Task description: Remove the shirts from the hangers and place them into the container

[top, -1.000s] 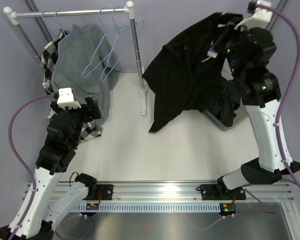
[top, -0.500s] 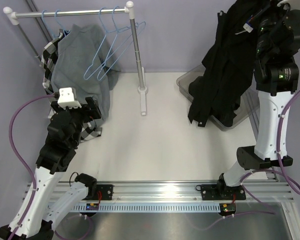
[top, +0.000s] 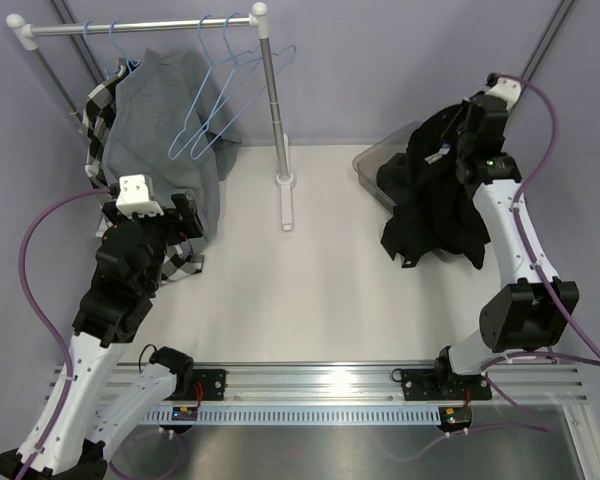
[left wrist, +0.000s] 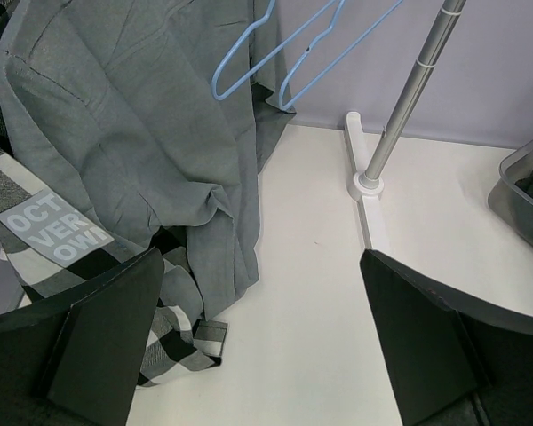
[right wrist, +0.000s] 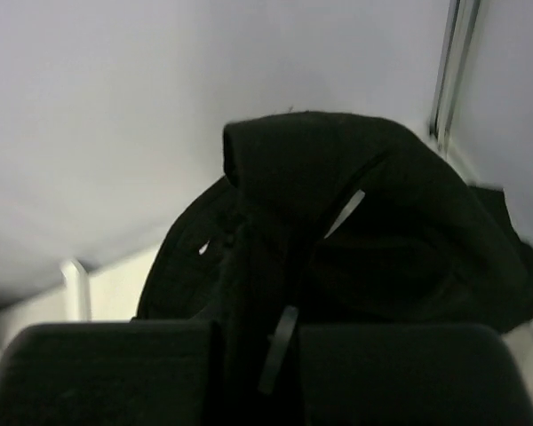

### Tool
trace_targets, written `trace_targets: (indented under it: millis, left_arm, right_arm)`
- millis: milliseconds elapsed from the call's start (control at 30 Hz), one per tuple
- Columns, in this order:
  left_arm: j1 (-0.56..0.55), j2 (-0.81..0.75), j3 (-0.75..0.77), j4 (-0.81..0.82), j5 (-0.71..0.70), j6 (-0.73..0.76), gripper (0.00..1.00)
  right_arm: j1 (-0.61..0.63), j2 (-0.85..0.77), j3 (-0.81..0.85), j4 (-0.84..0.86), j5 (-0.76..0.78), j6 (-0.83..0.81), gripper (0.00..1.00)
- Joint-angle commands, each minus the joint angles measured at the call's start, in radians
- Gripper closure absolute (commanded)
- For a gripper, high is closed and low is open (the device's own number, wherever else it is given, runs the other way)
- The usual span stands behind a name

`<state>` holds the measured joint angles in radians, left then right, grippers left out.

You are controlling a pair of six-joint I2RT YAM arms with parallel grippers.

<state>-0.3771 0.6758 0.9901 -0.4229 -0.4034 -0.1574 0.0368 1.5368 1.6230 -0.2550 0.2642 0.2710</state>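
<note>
The left arm (top: 115,290) and right arm (top: 510,235) pair white link shells with black joints, with purple cables (top: 25,270) looped beside both. The left hand (left wrist: 260,257) has broad matt-black fingers (left wrist: 107,337).

Bare table (top: 330,265) lies open between the rack post (top: 274,120) and the container (top: 366,160) under a black shirt (top: 430,212).

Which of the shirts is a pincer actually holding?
The black shirt, clamped in the right pincer over the tub; the grey shirt and checked shirt hang loose.
</note>
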Motion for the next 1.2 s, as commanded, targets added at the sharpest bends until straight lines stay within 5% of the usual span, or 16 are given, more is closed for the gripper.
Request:
trace_targets:
  millis: [0,667,1167]
  left_arm:
    - [0.004,-0.009,-0.005,0.061,-0.003,-0.002,0.01]
    - [0.004,-0.016,-0.007,0.061,-0.011,0.004,0.01]
    - [0.004,-0.013,-0.01,0.062,0.0,0.001,0.01]
  right_arm:
    - [-0.009,0.002,-0.109,0.138,-0.046,0.08,1.0]
    - [-0.069,0.603,0.161,-0.317,-0.395,0.297,0.95]
    - [-0.173,0.559,0.109,-0.256,-0.444,0.34,0.69]
